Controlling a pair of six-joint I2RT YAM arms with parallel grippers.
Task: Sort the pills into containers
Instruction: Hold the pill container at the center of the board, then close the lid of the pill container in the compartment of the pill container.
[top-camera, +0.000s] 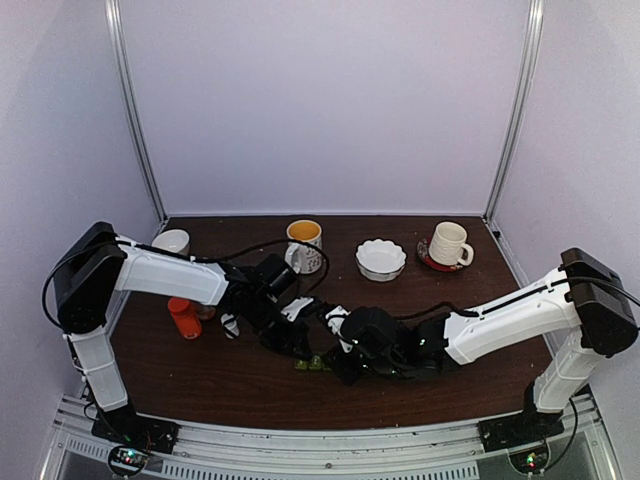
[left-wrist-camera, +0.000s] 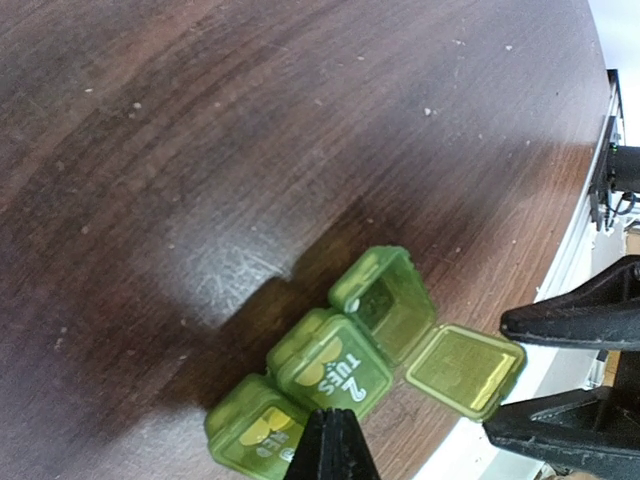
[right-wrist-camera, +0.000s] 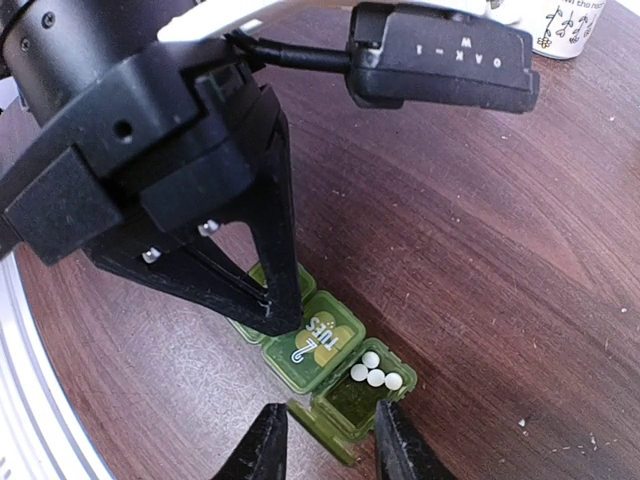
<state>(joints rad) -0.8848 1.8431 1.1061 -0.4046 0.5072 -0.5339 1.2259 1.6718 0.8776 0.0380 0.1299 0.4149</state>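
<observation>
Both arms meet low and centre in the overhead view, over a small green pill box that lies near the front edge of the dark wooden table. Box: three square compartments in a row. The middle lid reads "TUES 2". The compartment at one end is also closed, its label too blurred to read. The compartment at the other end is open, with its lid standing raised at the hinge. Four small white pills lie in the open compartment, bunched toward the side opposite the open lid's hinge. Left gripper: clenched, its two fingers drawn together to a single point. That point comes down on the closed lids, about at the seam between the middle and end compartments, and appears to touch. Right gripper: released, jaws parted, hanging just over the raised lid with one finger to either side of it. Whether it touches the lid cannot be told. Elsewhere in the overhead view, an orange bottle stands at middle left, beside the left arm. Along the back of the table, left to right: a white mug, a mug with a yellow inside, a white scalloped bowl, and a second white mug on a red saucer.
</observation>
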